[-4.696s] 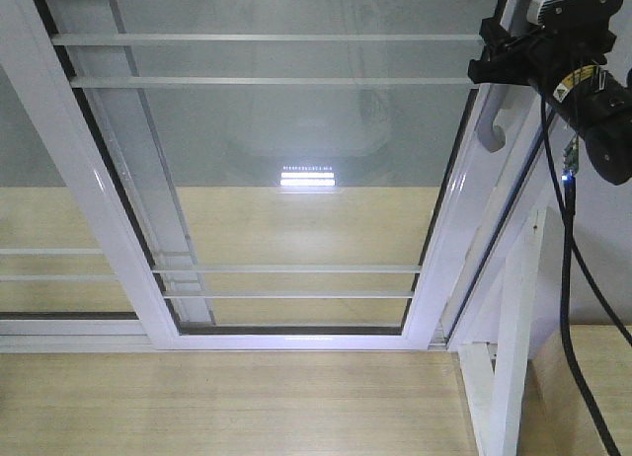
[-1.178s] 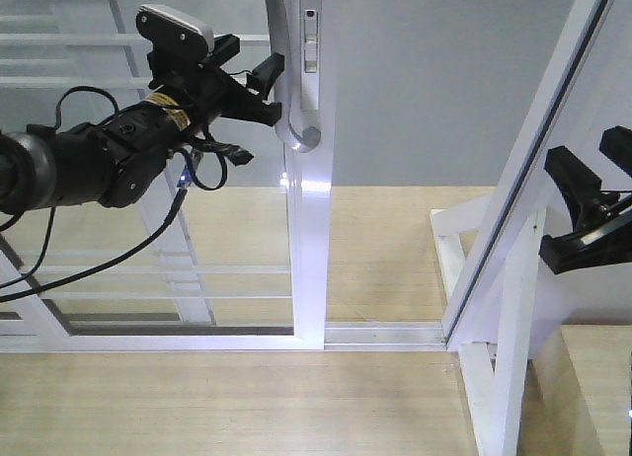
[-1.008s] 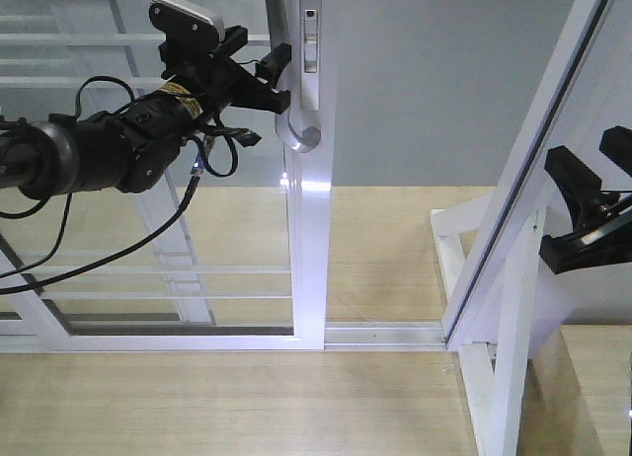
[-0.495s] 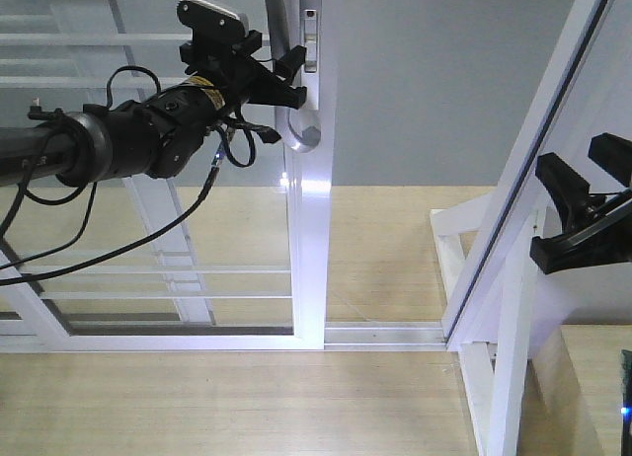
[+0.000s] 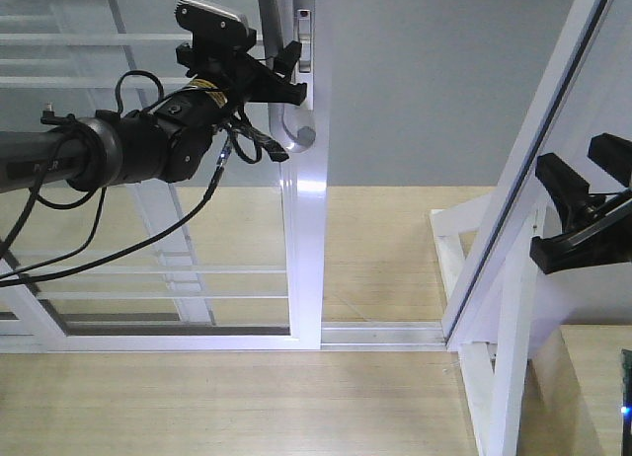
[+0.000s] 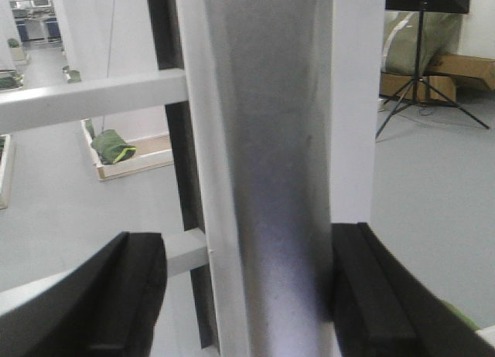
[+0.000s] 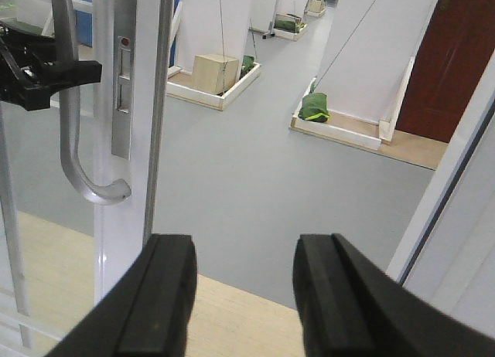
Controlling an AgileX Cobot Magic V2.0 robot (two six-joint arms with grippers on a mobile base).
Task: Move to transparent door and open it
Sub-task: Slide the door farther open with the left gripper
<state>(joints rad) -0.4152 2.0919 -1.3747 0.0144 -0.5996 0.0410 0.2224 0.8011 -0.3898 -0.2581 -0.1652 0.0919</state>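
Note:
The transparent door (image 5: 304,239), clear glass in a white frame with thin white bars, stands slid to the left, leaving a gap to its right. Its curved grey handle (image 5: 283,115) is on the right stile. My left gripper (image 5: 277,65) is open and straddles the handle. In the left wrist view the handle (image 6: 278,141) fills the space between the fingers (image 6: 363,295); the right finger touches it and the left one stands apart. My right gripper (image 5: 583,214) is open and empty at the right, beside the fixed frame. The right wrist view shows the handle (image 7: 71,133) far left of its fingers (image 7: 166,303).
A slanted white fixed frame (image 5: 533,150) and a white support stand (image 5: 499,377) are at the right. The floor track (image 5: 385,333) runs across the gap. A second barred glass panel (image 5: 89,81) is behind at the left. Black cables (image 5: 148,244) hang from the left arm.
The door was closed and now stands slid left. My left gripper moved right onto the handle, and the stile shifted slightly left in the last half second. The right gripper moved away from the handle to the right.

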